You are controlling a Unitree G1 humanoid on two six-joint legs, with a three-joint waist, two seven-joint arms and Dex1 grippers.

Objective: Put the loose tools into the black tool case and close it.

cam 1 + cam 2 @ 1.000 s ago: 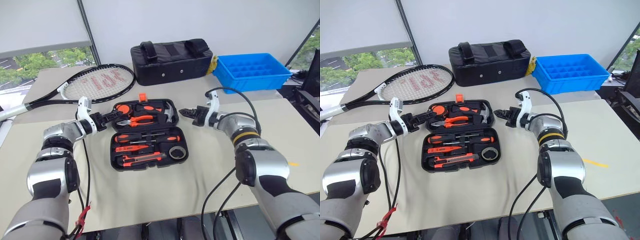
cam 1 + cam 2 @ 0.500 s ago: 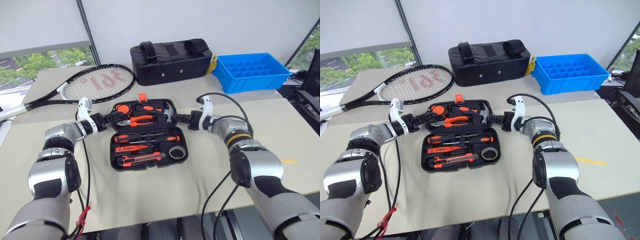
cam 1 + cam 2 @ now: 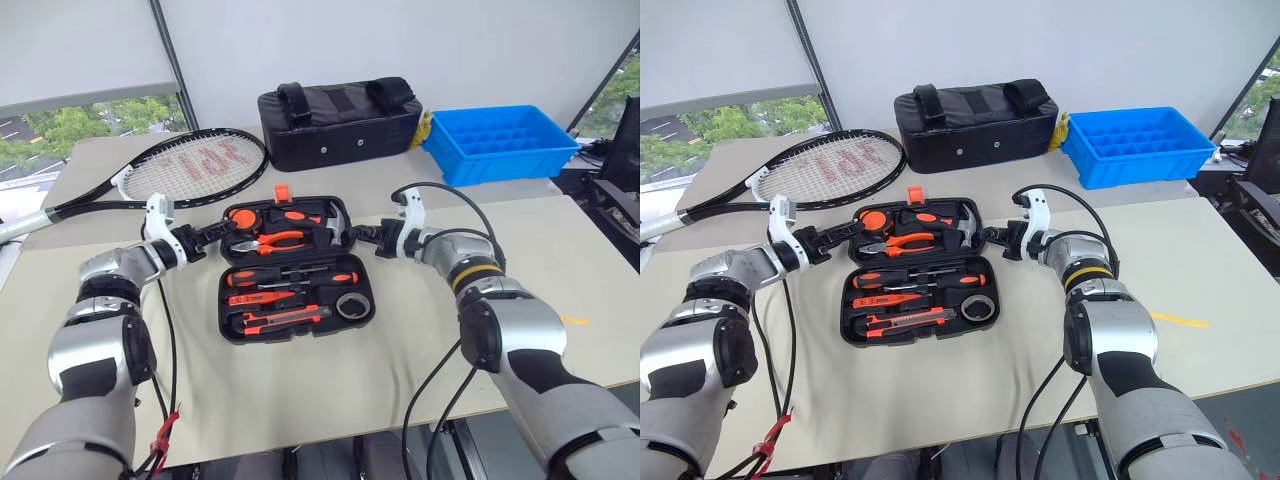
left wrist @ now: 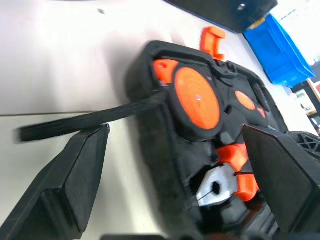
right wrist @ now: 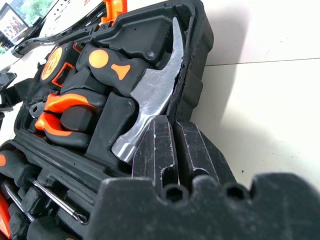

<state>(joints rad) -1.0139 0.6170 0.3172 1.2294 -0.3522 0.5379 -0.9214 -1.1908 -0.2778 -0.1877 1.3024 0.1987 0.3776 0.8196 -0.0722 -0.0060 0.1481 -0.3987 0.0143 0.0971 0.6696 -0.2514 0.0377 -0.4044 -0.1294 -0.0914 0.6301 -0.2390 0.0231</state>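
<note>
Your tool case (image 3: 295, 268) lies open mid-counter, tools slotted — left claw (image 3: 213, 236) gapes at its far-left corner, right claw (image 3: 362, 237) clenched on its far-right edge, likely to fold it shut.

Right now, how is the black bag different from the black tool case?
The bag is tall, soft-looking and shut, with two handles on top; the case is flat, hard plastic and lies open. The bag hides whatever is inside; the case shows orange-and-black tools sitting in its slots. The bag stands at the table's far edge beside the blue tray; the case lies nearer, between the two grippers. Both are black and rest on the table.
</note>
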